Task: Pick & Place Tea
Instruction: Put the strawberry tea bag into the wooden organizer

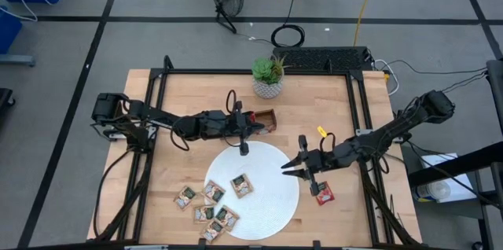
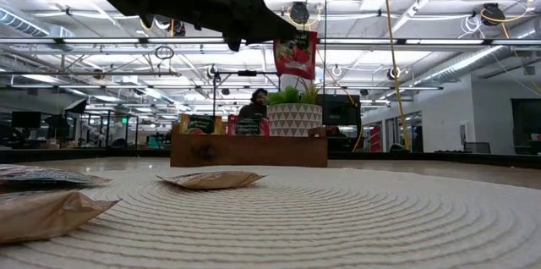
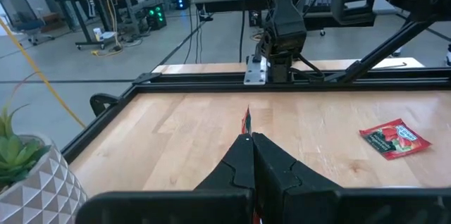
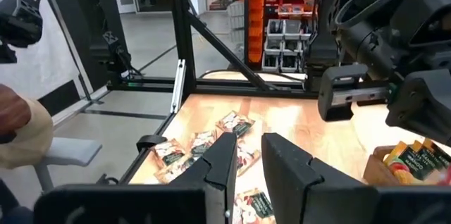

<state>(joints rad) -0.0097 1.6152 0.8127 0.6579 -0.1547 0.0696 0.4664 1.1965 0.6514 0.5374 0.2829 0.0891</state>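
Observation:
My left gripper [image 1: 253, 124] reaches in from the table's left and is shut on a red tea sachet [image 2: 296, 53], up in the air by the brown wooden tray [image 1: 267, 119]. My right gripper [image 1: 286, 170] hovers over the right rim of the white round plate [image 1: 271, 203]. In the right wrist view its fingers [image 4: 248, 143] stand apart with nothing between them. Tan sachets lie flat on the plate [image 1: 241, 185] and on the wood beside it [image 1: 185, 196]. Another red sachet [image 1: 324, 193] lies flat on the table to the right of the plate. My left gripper pinches the red sachet by its upper edge [image 2: 283, 42] between its two fingers, which come in about level from the table's left. In the left wrist view the sachet shows edge-on [image 3: 246, 120] at the fingertips. It hangs below them, clear of tray and table.
A potted plant [image 1: 268, 77] stands at the far edge behind the tray. The tray holds sachets standing on edge [image 4: 412, 160]. A black frame rail [image 1: 361, 108] runs along the table's sides. Bare wood [image 1: 338, 108] lies far right of the plate.

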